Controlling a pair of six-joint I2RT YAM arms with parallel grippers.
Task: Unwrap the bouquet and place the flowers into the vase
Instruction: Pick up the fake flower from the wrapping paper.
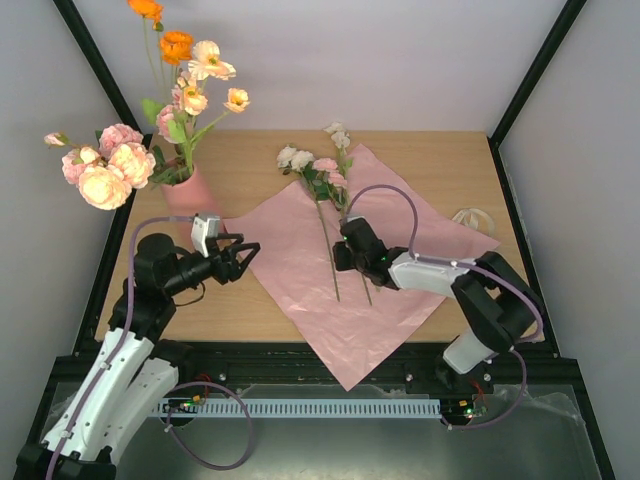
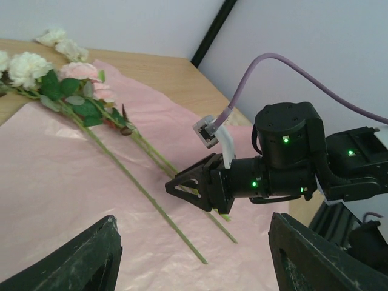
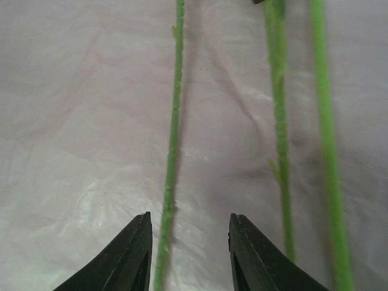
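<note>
Pink wrapping point(image 1: 290, 250) lies unfolded; most flowers point(image 1: 131, 163) stand in the vase point(image 1: 190, 195).
On the wrapping I see a few stems point(image 1: 328, 250) waiting; my right gripper point(image 3: 189, 221) straddles one, not clamped; left gripper point(image 1: 248, 257) gapes wide.

Both arms are the same build, with chunky black joint housings and smooth white shells on the long links; that goes for the left arm point(image 1: 100, 390) and the right arm point(image 1: 432, 272). Each has a lilac cable point(image 1: 385, 187) running up to a small white camera box point(image 1: 205, 232) at the wrist. The right arm's black housings have tiny green lights point(image 2: 284, 139) glowing. The fingers point(image 3: 136, 251) are black wedges tapering to a point, and the left fingers point(image 2: 79, 260) look scuffed grey at the edges.
</note>
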